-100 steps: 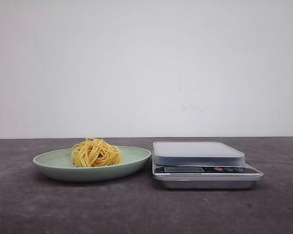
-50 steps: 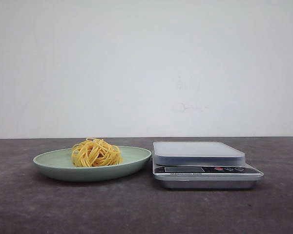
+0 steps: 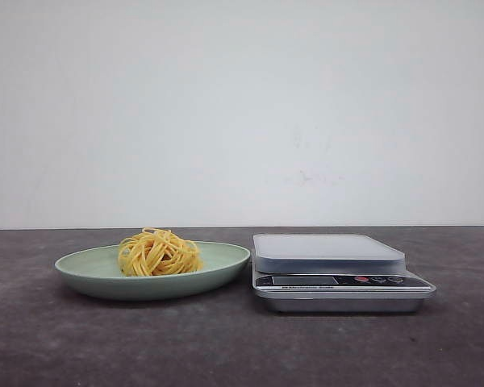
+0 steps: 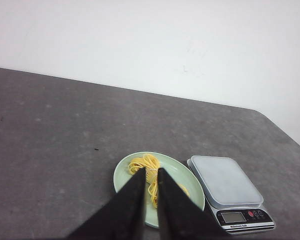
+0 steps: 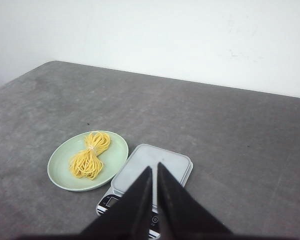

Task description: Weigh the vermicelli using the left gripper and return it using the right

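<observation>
The vermicelli [image 3: 159, 253] is a yellow noodle nest lying in a pale green plate [image 3: 219, 258] on the left of the dark table. No gripper appears in the front view. In the left wrist view my left gripper [image 4: 152, 171] hangs high above the plate [image 4: 123, 177], fingers close together with nothing between them, and partly covers the vermicelli [image 4: 145, 162]. My right gripper [image 5: 154, 166] is likewise shut and empty, high over the scale [image 5: 150, 156]. From there the vermicelli [image 5: 89, 156] and plate [image 5: 60, 167] show in full.
A silver digital kitchen scale [image 3: 327, 250] with a flat grey platform stands just right of the plate, almost touching its rim; it also shows in the left wrist view as the scale [image 4: 225, 182]. A white wall runs behind the table's far edge.
</observation>
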